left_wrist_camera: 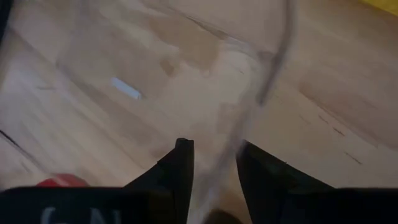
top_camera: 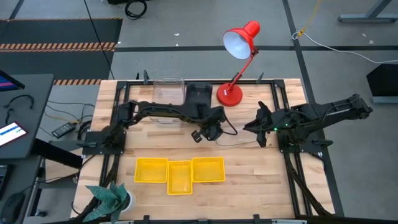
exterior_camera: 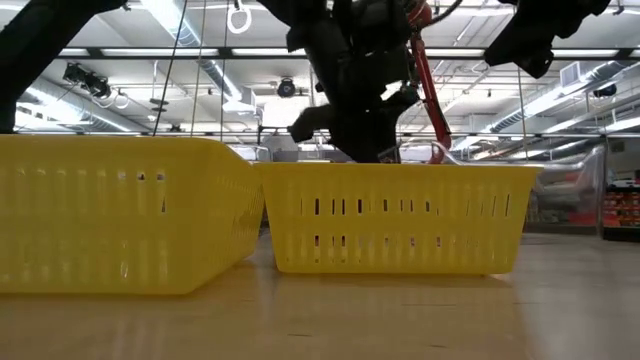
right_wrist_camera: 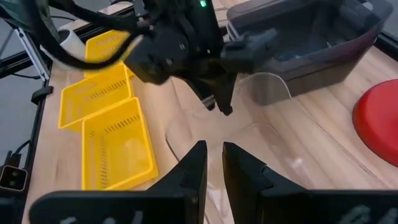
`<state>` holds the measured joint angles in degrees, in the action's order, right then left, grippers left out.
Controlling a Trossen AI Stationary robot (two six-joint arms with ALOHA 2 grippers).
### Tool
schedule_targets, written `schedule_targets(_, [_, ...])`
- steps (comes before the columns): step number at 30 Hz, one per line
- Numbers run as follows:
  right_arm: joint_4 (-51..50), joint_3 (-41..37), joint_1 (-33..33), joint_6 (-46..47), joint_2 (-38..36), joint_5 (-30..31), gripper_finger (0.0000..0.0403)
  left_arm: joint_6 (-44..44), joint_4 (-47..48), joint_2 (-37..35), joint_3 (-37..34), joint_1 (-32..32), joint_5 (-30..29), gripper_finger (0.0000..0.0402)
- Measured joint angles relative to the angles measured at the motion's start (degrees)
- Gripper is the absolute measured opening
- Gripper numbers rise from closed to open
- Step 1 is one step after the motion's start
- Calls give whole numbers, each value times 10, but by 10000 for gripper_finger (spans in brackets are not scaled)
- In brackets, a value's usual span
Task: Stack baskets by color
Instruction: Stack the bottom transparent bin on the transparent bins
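Observation:
A clear basket (right_wrist_camera: 267, 149) lies on the wooden table between my two arms. My left gripper (left_wrist_camera: 214, 155) points steeply down over its near-left rim (left_wrist_camera: 267, 81). It is open, with one finger on either side of the clear wall. The right wrist view shows the same left gripper (right_wrist_camera: 221, 102) at that rim. My right gripper (right_wrist_camera: 214, 155) hovers above the table's right part, slightly open with nothing between its fingers. Three yellow baskets (top_camera: 180, 174) sit side by side near the front edge. Another clear basket (top_camera: 169, 90) and a dark grey one (top_camera: 199, 94) stand at the back. My left gripper has its fingers astride the clear basket's wall (left_wrist_camera: 249, 118), coming from above and slanting down. One finger is inside the basket and one outside. Whether the fingers touch the wall, I cannot tell. The basket rests flat on the table.
A red desk lamp (top_camera: 233, 93) stands at the back centre, its base beside the dark grey basket. A teal object (top_camera: 112, 199) sits at the front left corner. Bare wood lies between the yellow baskets and the arms.

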<state>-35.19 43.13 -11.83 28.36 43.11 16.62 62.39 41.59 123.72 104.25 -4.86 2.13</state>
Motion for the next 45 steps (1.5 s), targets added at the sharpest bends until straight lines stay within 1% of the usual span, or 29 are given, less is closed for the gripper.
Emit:
schedule_targets(5, [14, -2, -10, 0, 0, 4, 55, 9, -11, 12, 1, -1, -4, 126])
schedule_targets(8, [17, -3, -17, 0, 3, 5, 55, 17, -1, 14, 0, -1, -10, 124])
schedule_targets(12, [26, -3, -26, 0, 8, 4, 55, 19, 7, 19, 0, -1, -9, 112])
schedule_targets(17, [30, -3, -39, 0, 12, 20, 55, 25, 17, 28, 0, -1, -9, 75])
schedule_targets(22, [27, -3, -62, -4, 0, 28, 55, 30, 20, 28, 0, 0, -9, 16])
schedule_targets(27, [13, -3, -92, -10, -15, 95, 55, 39, 17, 28, -1, 8, -30, 11])
schedule_targets(30, [12, -3, -107, -11, -16, 120, 55, 41, 18, 28, 0, 19, -57, 8])
schedule_targets(32, [9, -3, -118, -11, -18, 131, 55, 41, 26, 28, 9, 26, -81, 7])
schedule_targets(34, [3, -3, -129, -11, -20, 151, 55, 26, 51, 28, 29, 31, -86, 7])
schedule_targets(40, [-27, -3, -172, -9, -38, 260, 55, -25, 135, 27, 106, 45, -89, 7])
schedule_targets(45, [-37, -3, -215, -11, -50, 372, 51, -100, 220, 27, 159, 48, -91, 7])
